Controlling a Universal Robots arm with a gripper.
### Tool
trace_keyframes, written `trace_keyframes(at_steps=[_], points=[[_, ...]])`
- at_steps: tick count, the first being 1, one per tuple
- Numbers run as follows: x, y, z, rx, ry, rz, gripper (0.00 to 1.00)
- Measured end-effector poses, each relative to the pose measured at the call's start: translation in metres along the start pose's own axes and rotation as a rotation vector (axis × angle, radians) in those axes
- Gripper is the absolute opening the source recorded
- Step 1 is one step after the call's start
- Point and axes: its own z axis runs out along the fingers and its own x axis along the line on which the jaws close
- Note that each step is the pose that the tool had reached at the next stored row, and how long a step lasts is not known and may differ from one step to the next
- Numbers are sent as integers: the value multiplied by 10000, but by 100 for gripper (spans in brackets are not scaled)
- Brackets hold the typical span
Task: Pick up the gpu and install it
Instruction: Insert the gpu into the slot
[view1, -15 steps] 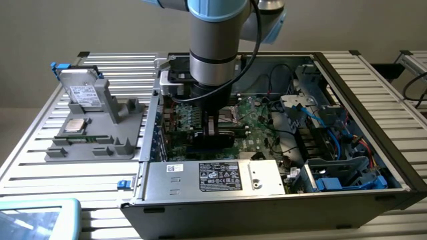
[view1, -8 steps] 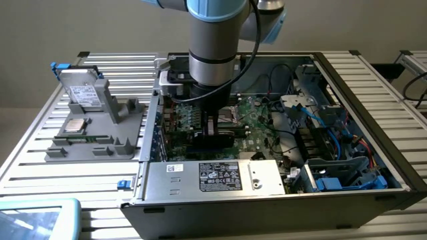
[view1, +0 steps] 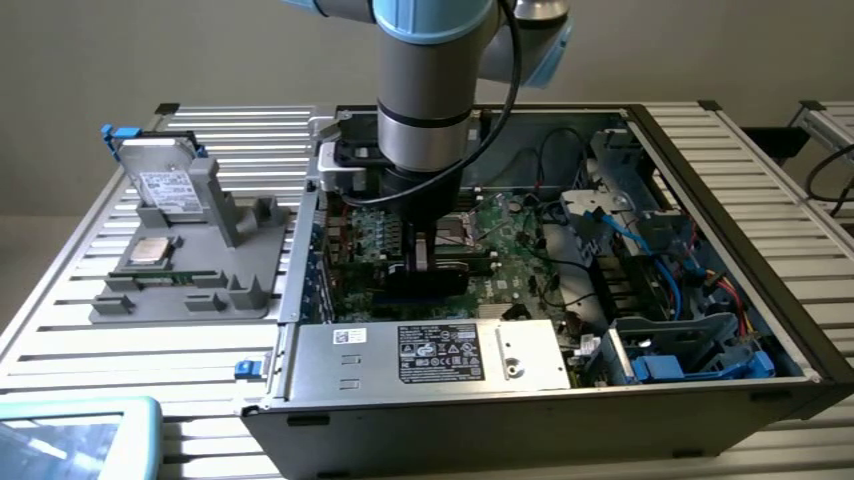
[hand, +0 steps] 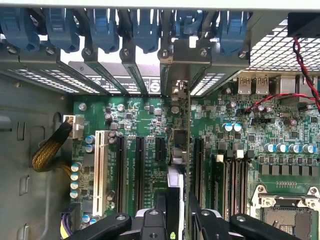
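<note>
Printed labels in view, none of them legible

A black label with white print and symbols (view1: 439, 352) sits on the silver power supply box (view1: 521, 365) at the near side of the open computer case, with a small white barcode sticker (view1: 350, 335) to its left in the exterior view. The hard drive (view1: 175, 185) standing on the grey holder carries a white label. Nothing on them can be read.

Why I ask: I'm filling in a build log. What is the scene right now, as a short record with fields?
arm: reaching down into the open computer case
gripper: closed on the gpu
gpu: upright, edge-on over the motherboard slots, bracket end toward the case's rear openings
seated in slot: cannot tell
outside the case: hard drive and memory stick on a grey holder
</note>
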Motion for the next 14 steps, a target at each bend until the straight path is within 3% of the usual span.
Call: trace_keyframes(at_steps=[14], points=[[1, 9, 3, 0, 5, -74, 27]])
